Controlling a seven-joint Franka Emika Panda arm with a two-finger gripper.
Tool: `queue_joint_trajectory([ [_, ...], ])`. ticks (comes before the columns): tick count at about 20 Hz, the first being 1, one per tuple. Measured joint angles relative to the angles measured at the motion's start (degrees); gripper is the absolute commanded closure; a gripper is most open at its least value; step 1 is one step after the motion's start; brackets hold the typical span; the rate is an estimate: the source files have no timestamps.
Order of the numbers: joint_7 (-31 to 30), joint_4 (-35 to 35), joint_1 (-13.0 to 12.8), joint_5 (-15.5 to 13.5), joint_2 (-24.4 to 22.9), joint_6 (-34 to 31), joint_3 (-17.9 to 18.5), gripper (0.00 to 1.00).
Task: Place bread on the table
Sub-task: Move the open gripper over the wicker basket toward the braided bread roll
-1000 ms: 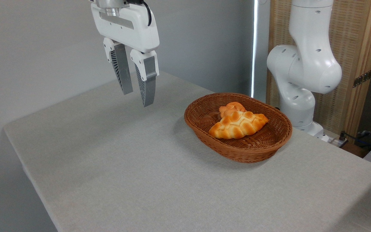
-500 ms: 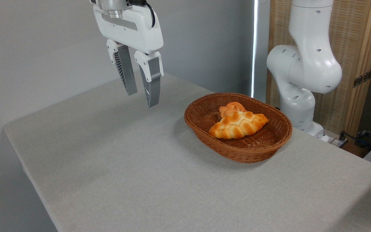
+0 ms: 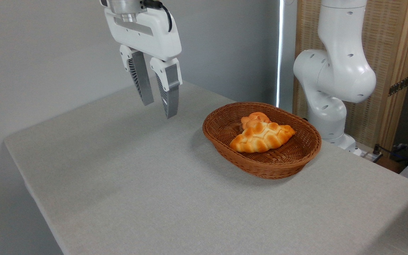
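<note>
Hovering end effector [image 3: 160, 110], bread [image 3: 262, 138] basketed

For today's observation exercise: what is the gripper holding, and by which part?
Nothing. The gripper hangs open and empty; the bread lies in the basket.

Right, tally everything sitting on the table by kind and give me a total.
Bread loaf: 1
Small bun: 1
Wicker basket: 1
Total: 3. Both breads lie inside the basket, which rests on the table.
</note>
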Motion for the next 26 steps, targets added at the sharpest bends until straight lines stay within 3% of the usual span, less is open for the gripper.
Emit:
queue_joint_trajectory([
  [12,0.1,-17.4,-0.2,0.0,-14.4,-0.3,0.0,0.0],
  [18,8.5,-28.3,-0.4,0.0,-23.5,-2.2,0.0,0.0],
  [26,9.3,-39.7,-0.4,1.1,-30.9,-3.0,0.0,0.0],
])
